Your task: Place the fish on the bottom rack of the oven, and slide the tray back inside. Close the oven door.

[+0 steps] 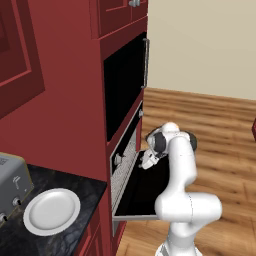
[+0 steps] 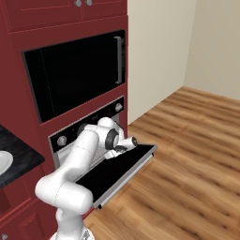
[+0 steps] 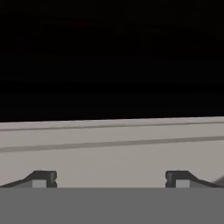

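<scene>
The tool (image 3: 111, 179) is spread wide, holding nothing, low-centre in the hand view, facing the oven (image 1: 124, 165). Its open oven door (image 2: 117, 173), at frame centre, looks stiff and heavy; push its outer edge.

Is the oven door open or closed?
Open. The oven door hangs down flat, black inner face up, with the arm reaching over it.

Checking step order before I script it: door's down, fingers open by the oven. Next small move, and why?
Probably ease the gripper back from the oven, to get clear and then close the door. The fingers stand wide apart with nothing between them, the oven door lies flat open, and in the left base view the rack's grid seems to sit inside the oven.
</scene>
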Motion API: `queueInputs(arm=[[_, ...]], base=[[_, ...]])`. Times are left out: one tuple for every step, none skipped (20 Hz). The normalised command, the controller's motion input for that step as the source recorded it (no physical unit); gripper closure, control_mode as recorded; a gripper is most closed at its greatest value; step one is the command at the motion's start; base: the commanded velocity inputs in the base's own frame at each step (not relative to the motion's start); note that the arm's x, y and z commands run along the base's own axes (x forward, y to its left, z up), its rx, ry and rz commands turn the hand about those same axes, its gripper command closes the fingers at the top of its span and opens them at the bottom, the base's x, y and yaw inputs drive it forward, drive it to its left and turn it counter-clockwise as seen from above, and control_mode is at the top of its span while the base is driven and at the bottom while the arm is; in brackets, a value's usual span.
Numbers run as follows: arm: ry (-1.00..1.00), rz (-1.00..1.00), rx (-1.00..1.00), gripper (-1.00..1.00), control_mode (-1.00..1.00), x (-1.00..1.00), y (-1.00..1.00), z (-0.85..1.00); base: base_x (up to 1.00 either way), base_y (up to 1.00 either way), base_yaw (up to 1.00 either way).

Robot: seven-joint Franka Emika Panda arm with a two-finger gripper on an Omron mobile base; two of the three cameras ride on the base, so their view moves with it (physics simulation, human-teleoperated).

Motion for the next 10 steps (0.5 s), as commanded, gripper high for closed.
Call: queueInputs(arm=[[0.0, -0.06, -0.05, -1.0, -1.0, -0.85, -0.49, 1.0], [0.0, -0.05, -0.06, -1.0, -1.0, -0.99, -0.41, 1.0], [0.0, -0.06, -0.07, -1.0, -1.0, -1.0, -0.36, 1.0], [0.0, -0.09, -0.06, -1.0, -1.0, -1.0, -0.34, 1.0], [0.0, -0.1, -0.07, -1.0, -1.0, -1.0, -0.24, 1.0], [0.0, -0.09, -0.07, -1.0, -1.0, -1.0, -0.26, 1.0], [0.0, -0.09, -0.1, -1.0, -1.0, -1.0, -0.26, 1.0], [0.0, -0.1, -0.11, -1.0, -1.0, -0.99, -0.36, 1.0], [0.0, -0.12, -0.12, -1.0, -1.0, -0.95, -0.44, 1.0], [0.0, -0.13, -0.14, -1.0, -1.0, -0.92, -0.4, 1.0]], base=[[0.0, 0.0, 0.0], [0.0, 0.0, 0.0], [0.0, 0.0, 0.0], [0.0, 0.0, 0.0], [0.0, 0.0, 0.0], [0.0, 0.0, 0.0], [0.0, 0.0, 0.0], [0.0, 0.0, 0.0], [0.0, 0.0, 0.0], [0.0, 0.0, 0.0]])
